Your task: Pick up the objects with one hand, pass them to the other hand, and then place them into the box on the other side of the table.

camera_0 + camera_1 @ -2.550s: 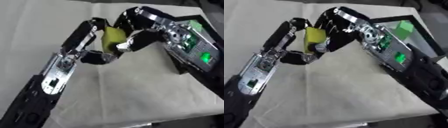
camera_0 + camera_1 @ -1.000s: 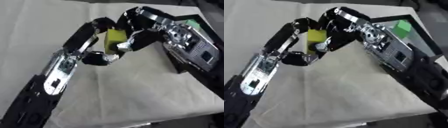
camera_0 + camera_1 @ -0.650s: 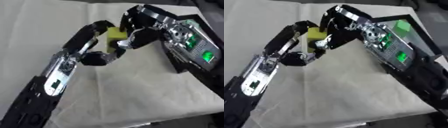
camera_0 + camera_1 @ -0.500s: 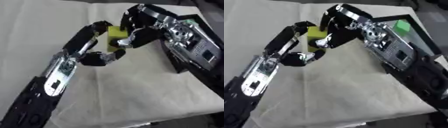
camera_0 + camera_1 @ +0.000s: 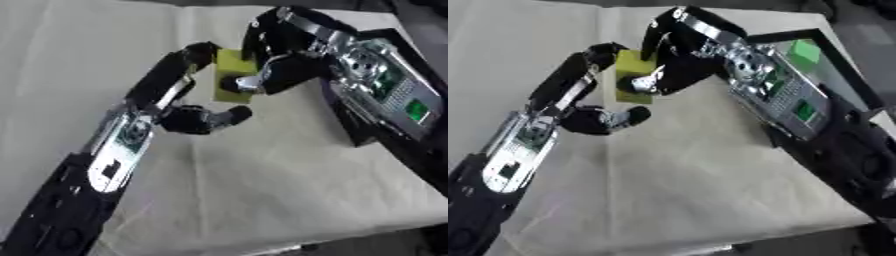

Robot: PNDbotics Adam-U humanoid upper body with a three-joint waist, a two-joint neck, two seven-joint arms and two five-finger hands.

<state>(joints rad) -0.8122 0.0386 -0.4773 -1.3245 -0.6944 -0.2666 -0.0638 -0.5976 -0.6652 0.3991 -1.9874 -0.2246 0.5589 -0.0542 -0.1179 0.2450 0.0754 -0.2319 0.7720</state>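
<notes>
Yellow block mid-handover above the cloth.
Your right hand (image 5: 276,75) pinches the yellow block (image 5: 231,75); your left hand (image 5: 188,107), fingers relaxed apart, touches the block's left edge.

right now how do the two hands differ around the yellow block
The right hand curls round the yellow block from the box side; the left hand only touches its far edge with bent fingers, thumb apart below. The right hand covers the block's near face; the left leaves it bare. Both meet above the table.
</notes>
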